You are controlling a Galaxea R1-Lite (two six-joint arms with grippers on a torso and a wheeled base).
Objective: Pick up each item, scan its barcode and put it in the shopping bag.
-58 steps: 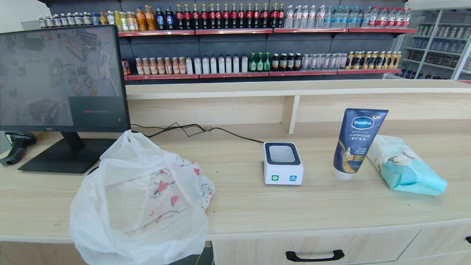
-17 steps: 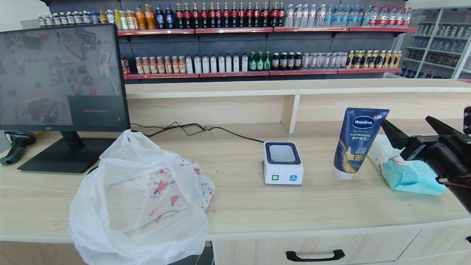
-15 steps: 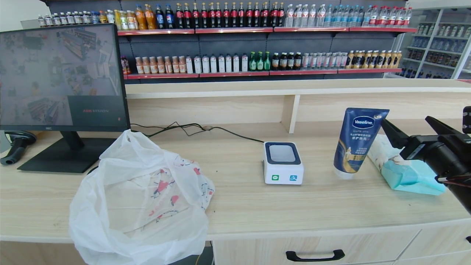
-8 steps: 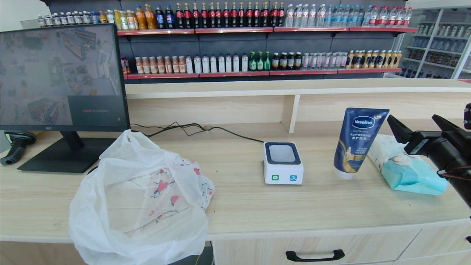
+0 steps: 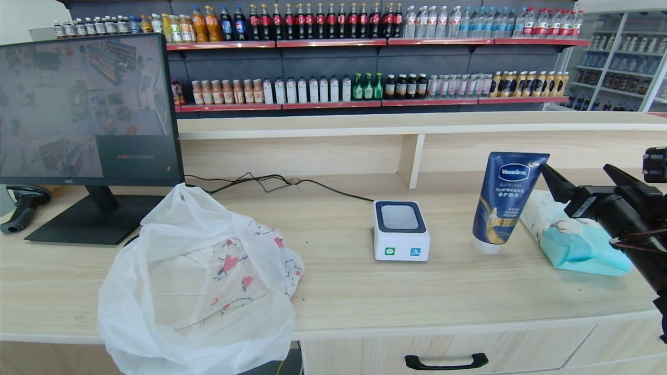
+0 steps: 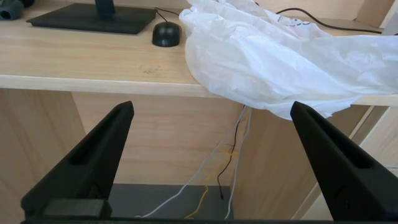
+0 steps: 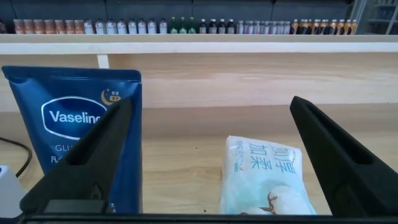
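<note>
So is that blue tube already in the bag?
No, the blue tube stands upright on the counter, well apart from the shopping bag.

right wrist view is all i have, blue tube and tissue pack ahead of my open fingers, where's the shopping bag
Observer: The shopping bag lies on the counter, far to the robot's left of the tube, and hangs over the front edge.
Operator: anything between tube and bag
Observer: The scanner sits on the counter between them, nearer the tube, with its window facing up.
Operator: and the left arm
Observer: The left gripper is open and empty. It is in front of the counter, at about the height of its top.
</note>
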